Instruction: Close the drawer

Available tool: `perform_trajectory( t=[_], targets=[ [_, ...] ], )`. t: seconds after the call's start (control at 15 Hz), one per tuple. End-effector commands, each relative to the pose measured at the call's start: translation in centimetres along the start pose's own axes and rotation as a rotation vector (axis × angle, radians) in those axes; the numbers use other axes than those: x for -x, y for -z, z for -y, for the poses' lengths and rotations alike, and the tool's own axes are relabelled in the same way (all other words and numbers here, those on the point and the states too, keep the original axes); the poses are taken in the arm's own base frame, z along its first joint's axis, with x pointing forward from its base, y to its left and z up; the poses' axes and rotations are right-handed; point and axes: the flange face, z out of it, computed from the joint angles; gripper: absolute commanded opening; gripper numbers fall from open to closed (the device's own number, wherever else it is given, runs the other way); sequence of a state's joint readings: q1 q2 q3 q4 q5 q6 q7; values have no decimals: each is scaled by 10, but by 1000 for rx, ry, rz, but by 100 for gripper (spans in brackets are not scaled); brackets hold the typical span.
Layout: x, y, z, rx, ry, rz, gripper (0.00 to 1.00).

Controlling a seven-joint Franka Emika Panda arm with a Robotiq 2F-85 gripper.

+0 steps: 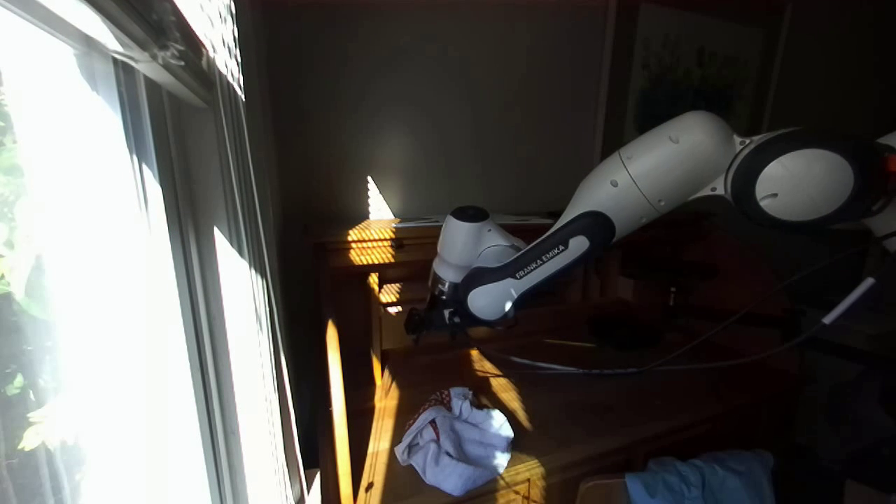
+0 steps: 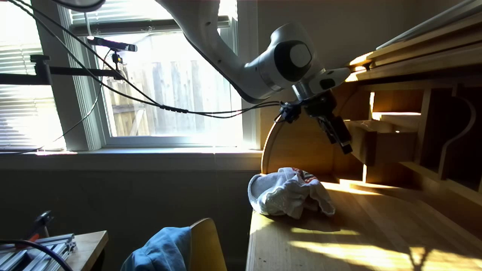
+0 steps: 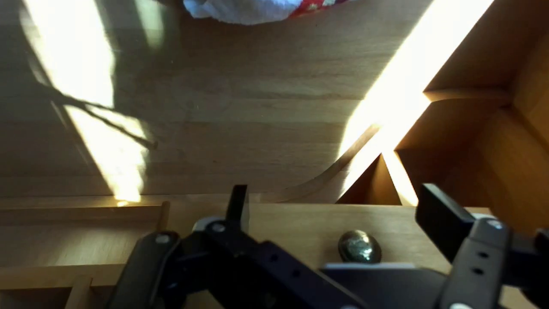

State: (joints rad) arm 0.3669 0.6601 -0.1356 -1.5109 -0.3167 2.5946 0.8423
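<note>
White lettering [image 1: 540, 262], "FRANKA EMIKA", can be read on the arm [image 1: 651, 168]. The drawer [image 2: 395, 147] is seen jutting out from the upper part of the wooden desk [image 2: 376, 216], its round metal knob [image 3: 359, 246] framed between the widely parted jaws of the gripper [image 3: 339, 212]. The desktop below is partly covered by a crumpled white cloth [image 2: 290, 194]; a chair [image 2: 208, 246] nearby is draped with blue cloth [image 2: 162, 248].

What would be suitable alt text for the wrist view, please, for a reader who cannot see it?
An open black pincer stands at the bottom, with a rounded metal knob on a wooden drawer front showing in its gap. Beyond lies a sun-streaked wooden desktop, and a white and red cloth is cut off at the top edge.
</note>
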Motion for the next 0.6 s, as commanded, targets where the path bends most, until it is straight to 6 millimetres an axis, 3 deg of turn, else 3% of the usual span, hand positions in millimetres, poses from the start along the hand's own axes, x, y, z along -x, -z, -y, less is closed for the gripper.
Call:
perform_trajectory(
  t=[0.0,0.53],
  targets=[
    [-11,-7,10,-3,-15,-66,100],
    [-17,-15,19,5,-90,-120,100]
  ],
)
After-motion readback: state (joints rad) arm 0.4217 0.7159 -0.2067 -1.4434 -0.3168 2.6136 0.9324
